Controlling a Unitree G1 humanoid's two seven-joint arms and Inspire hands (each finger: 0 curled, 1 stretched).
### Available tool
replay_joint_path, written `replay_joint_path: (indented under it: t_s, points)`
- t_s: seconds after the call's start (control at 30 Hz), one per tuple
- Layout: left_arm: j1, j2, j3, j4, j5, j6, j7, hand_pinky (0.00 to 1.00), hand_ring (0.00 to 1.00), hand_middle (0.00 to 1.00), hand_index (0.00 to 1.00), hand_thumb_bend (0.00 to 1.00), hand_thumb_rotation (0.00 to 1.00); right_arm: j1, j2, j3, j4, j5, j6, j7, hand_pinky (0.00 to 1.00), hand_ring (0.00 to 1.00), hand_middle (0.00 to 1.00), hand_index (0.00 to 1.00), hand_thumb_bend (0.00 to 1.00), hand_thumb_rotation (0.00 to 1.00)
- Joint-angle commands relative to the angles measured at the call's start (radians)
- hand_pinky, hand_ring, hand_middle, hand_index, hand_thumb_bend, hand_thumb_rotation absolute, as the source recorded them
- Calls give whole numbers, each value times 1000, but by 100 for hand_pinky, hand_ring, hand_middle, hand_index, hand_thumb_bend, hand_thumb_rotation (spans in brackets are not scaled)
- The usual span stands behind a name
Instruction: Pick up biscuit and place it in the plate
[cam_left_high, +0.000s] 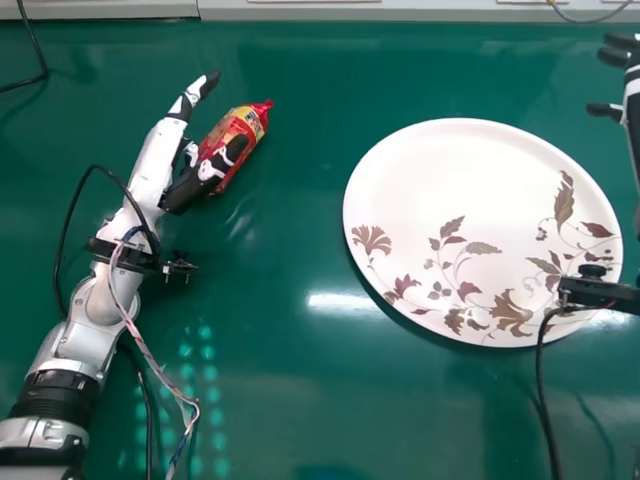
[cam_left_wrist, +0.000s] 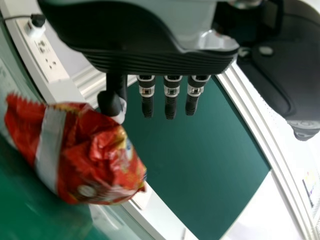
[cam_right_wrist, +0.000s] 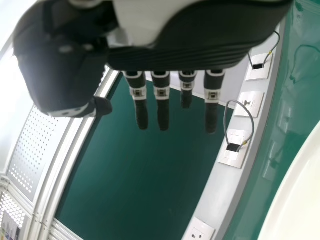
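In the head view, my left hand (cam_left_high: 161, 157) reaches in from the left with its fingers straight. Beside it lies the red biscuit packet (cam_left_high: 243, 130), its lower part partly covered by the hand's dark thumb. The left wrist view has the crinkled packet (cam_left_wrist: 95, 155) close to one finger of my left hand (cam_left_wrist: 171, 97); whether they touch I cannot tell. The white plate (cam_left_high: 450, 190) with brown leaf patterns rests right of centre. At the right edge is my open right hand (cam_left_high: 632, 85), its fingers extended in the right wrist view, where the hand (cam_right_wrist: 162, 107) holds nothing.
Dark cables run beside the left arm and across the green table (cam_left_high: 300, 400). A black wrist mount (cam_left_high: 595, 290) of the right arm overhangs the plate's lower right rim. Wall sockets (cam_right_wrist: 235, 147) line a pale ledge along the table's far edge.
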Motion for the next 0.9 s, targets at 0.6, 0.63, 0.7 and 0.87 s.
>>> replay_joint_path:
  t_s: [0.6, 0.63, 0.7, 0.87]
  points:
    - [154, 129, -82, -262, 218, 459, -55, 0, 100, 100, 100, 100, 92, 34, -18, -7, -72, -34, 65, 12, 71, 81, 86, 86, 40, 53]
    - [159, 132, -82, -282, 223, 480, -66, 0, 100, 100, 100, 100, 91, 34, -18, -4, -76, -38, 70, 11, 70, 81, 85, 86, 40, 53]
    - [170, 138, -82, -319, 230, 515, -86, 0, 100, 100, 100, 100, 91, 38, -26, 4, -80, -54, 70, 10, 69, 80, 84, 85, 40, 53]
    - [190, 160, -89, -383, 258, 565, -105, 0, 100, 100, 100, 100, 95, 44, -32, 9, -80, -68, 65, 19, 66, 76, 82, 84, 38, 54]
